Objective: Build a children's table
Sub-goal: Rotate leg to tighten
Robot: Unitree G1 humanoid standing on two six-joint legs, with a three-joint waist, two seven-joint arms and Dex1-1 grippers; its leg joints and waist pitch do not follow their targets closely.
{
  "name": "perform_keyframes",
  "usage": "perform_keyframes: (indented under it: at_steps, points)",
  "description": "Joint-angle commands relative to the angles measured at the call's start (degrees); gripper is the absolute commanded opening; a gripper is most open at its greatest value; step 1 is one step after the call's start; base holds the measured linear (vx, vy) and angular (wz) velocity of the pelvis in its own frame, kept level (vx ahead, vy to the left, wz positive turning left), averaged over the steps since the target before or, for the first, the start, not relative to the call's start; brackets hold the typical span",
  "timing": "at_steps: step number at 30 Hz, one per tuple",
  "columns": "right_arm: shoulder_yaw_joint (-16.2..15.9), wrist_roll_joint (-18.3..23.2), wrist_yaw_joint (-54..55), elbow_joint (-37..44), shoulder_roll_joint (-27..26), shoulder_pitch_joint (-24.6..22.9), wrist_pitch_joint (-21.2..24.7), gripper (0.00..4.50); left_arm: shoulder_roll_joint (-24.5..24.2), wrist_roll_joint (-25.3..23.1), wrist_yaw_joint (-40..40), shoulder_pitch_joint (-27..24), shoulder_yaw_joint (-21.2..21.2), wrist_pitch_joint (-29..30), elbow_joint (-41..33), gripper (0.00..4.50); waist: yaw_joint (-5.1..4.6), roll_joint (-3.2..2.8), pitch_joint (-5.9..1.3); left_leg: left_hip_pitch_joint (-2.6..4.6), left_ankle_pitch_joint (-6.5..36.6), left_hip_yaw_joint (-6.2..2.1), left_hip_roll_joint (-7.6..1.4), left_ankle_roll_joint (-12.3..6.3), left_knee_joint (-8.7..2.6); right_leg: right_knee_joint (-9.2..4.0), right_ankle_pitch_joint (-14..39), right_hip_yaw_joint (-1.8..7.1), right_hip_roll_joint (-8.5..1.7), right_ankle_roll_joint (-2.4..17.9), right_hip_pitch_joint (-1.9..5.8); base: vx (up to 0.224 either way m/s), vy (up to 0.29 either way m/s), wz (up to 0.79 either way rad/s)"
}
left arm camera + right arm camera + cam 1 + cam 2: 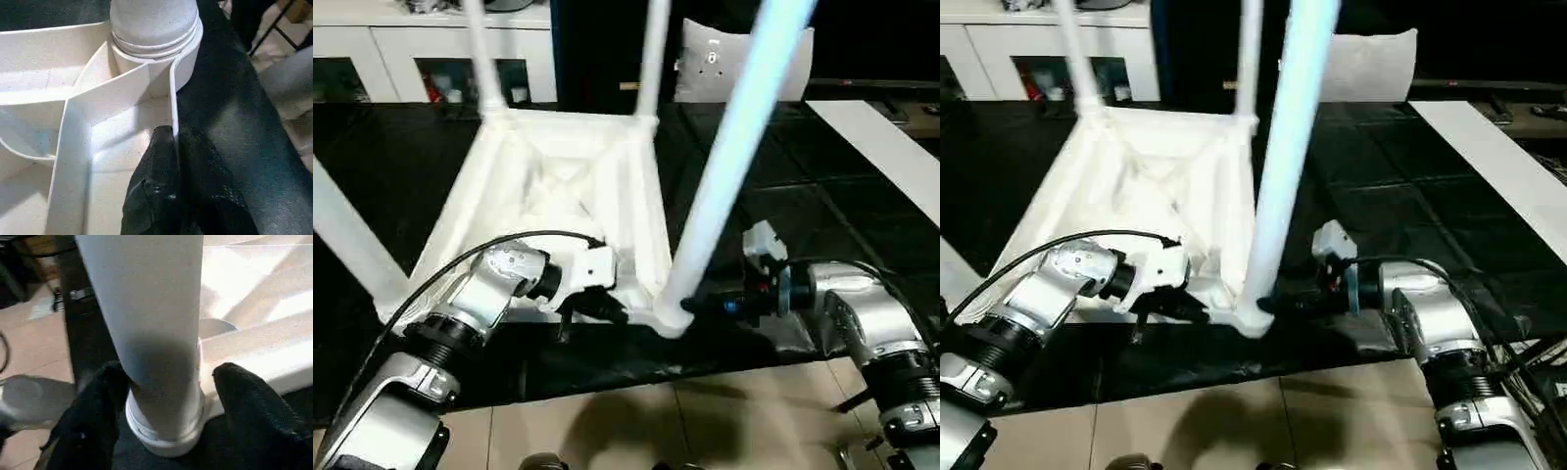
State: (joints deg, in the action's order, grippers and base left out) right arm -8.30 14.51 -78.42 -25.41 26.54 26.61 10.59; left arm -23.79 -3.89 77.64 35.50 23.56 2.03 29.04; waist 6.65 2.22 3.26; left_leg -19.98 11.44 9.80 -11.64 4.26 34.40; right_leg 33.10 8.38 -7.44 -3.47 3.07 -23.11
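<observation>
A black mat (862,245) covers the middle of the frame, with tan floor tiles (636,431) along the bottom edge. The white table top (558,196) lies upside down on the mat, left of center.

Upturned table top (558,186) on dark mat (401,166), legs (729,157) upright in corners, cabinet (372,49) behind

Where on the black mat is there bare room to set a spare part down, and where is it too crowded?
Bare black mat lies right of the upturned table top, up to the white strip. Crowded: the near corner, where the left claw grips the rim and the right claw brackets the near leg.
</observation>
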Motion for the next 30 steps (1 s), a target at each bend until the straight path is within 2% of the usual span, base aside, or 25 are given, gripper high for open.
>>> perform_keyframes:
  at_steps: [1, 7, 16, 19, 22, 23, 24, 25, 26, 28, 29, 30]
  points:
    - [-0.7, 0.4, -1.0, -0.2, 0.1, 0.9, -0.1, 2.77, 0.8, -0.3, 3.3, 1.0, 3.3, -1.5, -1.2, 0.0, -0.42, -0.31, -4.21, 0.36, 7.8, -0.28, -2.32, -3.66, -3.75, -4.12, 20.8, 3.59, -5.31, 6.3, 3.57, 0.0, 0.0, 0.0]
    - [-1.3, 1.0, -2.6, -0.4, -0.8, 0.7, 1.1, 2.17, 1.6, -0.2, 3.5, 1.3, 3.1, -1.8, -0.5, 0.0, -0.39, -0.36, -4.28, 0.38, 7.8, -0.36, -2.42, -3.38, -3.78, -4.11, 20.8, 3.58, -5.34, 6.1, 3.52, 0.0, 0.0, 0.0]
    - [-1.0, 2.8, -2.5, 1.7, -1.6, -0.5, 3.6, 1.96, 1.8, 0.6, 3.6, 0.9, 2.3, -1.1, -0.3, 0.0, -0.35, -0.31, -4.27, 0.36, 7.6, -0.32, -2.28, -3.28, -3.74, -4.16, 21.0, 3.57, -5.26, 5.7, 3.56, 0.0, 0.0, 0.0]
    - [0.0, 2.7, 2.8, 2.4, -3.6, -0.6, 6.2, 1.95, 2.7, 1.1, 1.4, 0.5, 1.4, 2.5, -1.2, 0.0, -0.48, -0.44, -4.21, 0.37, 7.5, -0.34, -2.32, -2.98, -3.83, -4.2, 21.3, 3.56, -5.31, 5.7, 3.45, 0.0, 0.0, 0.0]
    - [2.4, -1.1, 18.6, -0.9, -8.7, 1.9, 7.9, 1.95, 5.6, 1.8, -5.0, 0.8, -1.3, 8.9, -2.0, 0.0, -1.3, -0.35, -3.73, 0.61, 10.0, -0.46, -1.86, -1.48, -3.83, -5.28, 28.1, 3.08, -5.43, 3.8, 3.2, 0.0, 0.0, 0.0]
    - [3.0, -1.6, 21.8, -1.6, -9.8, 2.4, 8.3, 1.95, 6.2, 2.0, -6.2, 0.9, -1.8, 9.9, -2.1, 0.0, -1.85, -0.4, -3.68, 0.73, 11.1, -0.6, -1.5, -0.57, -3.67, -5.86, 31.8, 2.61, -5.54, 2.5, 3.24, 0.0, 0.0, 0.0]
    - [4.0, -2.6, 27.4, -3.3, -11.7, 3.7, 9.1, 1.95, 7.8, 2.2, -9.2, 1.3, -3.0, 12.1, -2.2, 0.0, -2.61, -0.25, -3.75, 0.07, 10.9, -0.82, -1.31, -0.26, -3.69, -6.08, 33.4, 2.18, -5.5, 0.9, 3.86, 0.0, 0.0, 0.0]
    - [4.1, -2.8, 28.2, -3.5, -12.0, 3.9, 9.2, 1.95, 8.0, 2.2, -9.8, 1.4, -3.2, 12.5, -2.3, 0.0, -2.99, -0.32, -3.76, 0.08, 11.2, -0.85, -1.39, -0.15, -3.67, -6.19, 33.5, 2.12, -5.45, 0.6, 3.76, 0.0, 0.0, 0.0]
    - [5.1, -4.1, 35.1, -5.6, -14.2, 5.6, 10.0, 1.95, 10.0, 2.1, -13.7, 2.0, -4.5, 15.0, -2.2, 0.0, -4.02, -0.48, -3.79, 0.26, 11.9, -0.98, -1.48, 0.12, -3.51, -6.21, 33.1, 1.91, -5.38, 0.9, 3.42, 0.0, 0.0, 0.0]
    - [6.6, -4.8, 42.3, -7.7, -16.9, 7.4, 10.4, 1.95, 11.6, 0.7, -17.9, 2.8, -5.0, 16.4, -1.7, 0.0, -5.65, -0.42, -3.76, -0.07, 13.4, -1.09, -1.25, -0.64, -3.26, -6.83, 33.7, 1.32, -5.41, 0.6, 3.64, 0.0, 0.0, 0.0]
    - [7.8, -4.2, 45.5, -9.0, -18.5, 8.4, 10.5, 1.95, 12.6, -0.3, -21.1, 3.4, -5.4, 16.6, -0.7, 0.0, -6.08, -0.6, -3.99, -0.14, 13.0, -1.19, -1.31, -1.04, -3.22, -6.81, 32.4, 1.14, -5.66, 0.7, 3.87, 0.0, 0.0, 0.0]
    - [7.8, -4.2, 45.5, -9.0, -18.5, 8.4, 10.5, 1.95, 12.6, -0.3, -21.1, 3.4, -5.4, 16.6, -0.7, 0.0, -6.08, -0.6, -3.99, -0.14, 13.0, -1.19, -1.31, -1.04, -3.22, -6.81, 32.4, 1.14, -5.66, 0.7, 3.87, 0.0, 0.0, 0.0]
